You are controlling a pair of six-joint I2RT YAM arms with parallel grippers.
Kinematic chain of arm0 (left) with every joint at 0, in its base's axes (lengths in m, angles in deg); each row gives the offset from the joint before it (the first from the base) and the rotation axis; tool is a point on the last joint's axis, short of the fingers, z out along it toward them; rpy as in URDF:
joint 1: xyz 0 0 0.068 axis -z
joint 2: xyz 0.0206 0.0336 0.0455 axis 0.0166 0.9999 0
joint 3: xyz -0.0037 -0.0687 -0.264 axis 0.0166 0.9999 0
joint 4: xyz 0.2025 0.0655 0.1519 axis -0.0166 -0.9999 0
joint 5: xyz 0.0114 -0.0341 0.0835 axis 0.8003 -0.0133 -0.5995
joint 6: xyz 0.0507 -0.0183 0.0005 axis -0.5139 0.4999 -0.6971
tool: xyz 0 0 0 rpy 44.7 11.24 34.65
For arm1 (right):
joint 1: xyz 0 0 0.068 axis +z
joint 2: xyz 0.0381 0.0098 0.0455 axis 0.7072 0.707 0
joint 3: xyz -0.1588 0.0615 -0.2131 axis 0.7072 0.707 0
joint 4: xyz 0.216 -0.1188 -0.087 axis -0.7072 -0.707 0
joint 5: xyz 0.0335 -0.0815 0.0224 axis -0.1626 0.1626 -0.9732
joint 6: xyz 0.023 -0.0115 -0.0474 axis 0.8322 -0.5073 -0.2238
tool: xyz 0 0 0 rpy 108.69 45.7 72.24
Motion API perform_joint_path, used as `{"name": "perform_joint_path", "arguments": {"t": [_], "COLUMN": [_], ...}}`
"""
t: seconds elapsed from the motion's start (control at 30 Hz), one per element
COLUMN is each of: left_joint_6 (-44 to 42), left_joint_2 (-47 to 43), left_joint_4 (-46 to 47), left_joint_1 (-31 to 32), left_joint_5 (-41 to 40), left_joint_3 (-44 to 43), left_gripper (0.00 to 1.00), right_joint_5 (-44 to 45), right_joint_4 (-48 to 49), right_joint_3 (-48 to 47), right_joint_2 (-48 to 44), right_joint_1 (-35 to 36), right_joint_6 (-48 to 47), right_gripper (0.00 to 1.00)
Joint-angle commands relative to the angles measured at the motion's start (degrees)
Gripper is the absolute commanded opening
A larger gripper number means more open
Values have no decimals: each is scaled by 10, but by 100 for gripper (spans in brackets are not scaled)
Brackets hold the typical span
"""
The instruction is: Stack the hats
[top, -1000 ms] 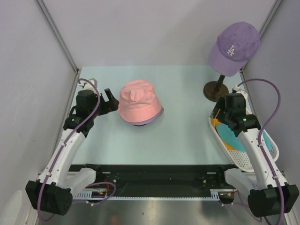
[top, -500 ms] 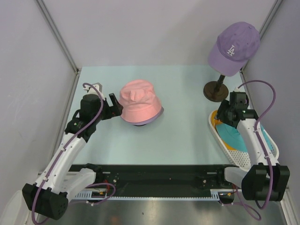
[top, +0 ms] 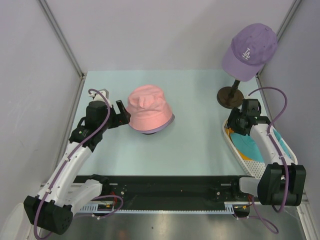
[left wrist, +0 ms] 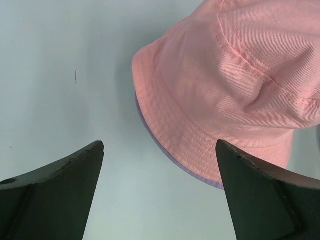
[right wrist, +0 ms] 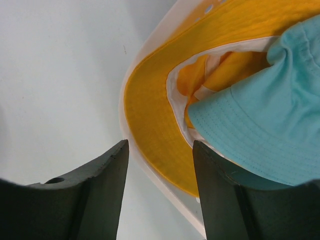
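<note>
We found the pink bucket hat sitting crown up on the pale green table, left of the middle, and a thin edge of the lavender hat showed under its brim, so the pink one lay on top of the lavender one. The left gripper stood just beside the left brim of that pair. Its two dark fingers were well apart and held nothing. In the left wrist view the brim of the pink hat lay in the gap between the fingertips, but we could not tell whether either finger touched the cloth. Over at the right edge of the table sat the white perforated basket with the other two hats in it. The orange hat lay with its brim along the basket's left rim and its pale lining showing, and the teal hat lay partly over it. The right gripper was lowered at the far end of the basket, its fingers also spread, with the basket rim and the orange brim between them in the wrist view; we could not make out any contact there. Behind the basket, the purple baseball cap with a white LA logo sat on a stand with a dark round base.
</note>
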Motion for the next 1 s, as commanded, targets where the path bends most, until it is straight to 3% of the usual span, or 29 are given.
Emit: {"name": "perform_joint_path", "arguments": {"t": [0.0,0.57,0.77,0.97], "left_joint_6": [1,-6,-9,-13], "left_joint_2": [-2,9,22,31], "left_joint_4": [7,6,7,6], "left_joint_1": [3,3,3,3], "left_joint_5": [-4,1,5,6], "left_joint_3": [-3,-6,-19,-34], "left_gripper": [98,99,98,98], "right_joint_5": [-18,32,89,11], "right_joint_4": [26,9,-13,46], "right_joint_3": [3,-2,-1,7], "right_joint_2": [13,18,35,43], "right_joint_1": [0,-7,-10,-10], "right_joint_6": [-17,-4,5,-1], "right_gripper": [59,53,44,42]}}
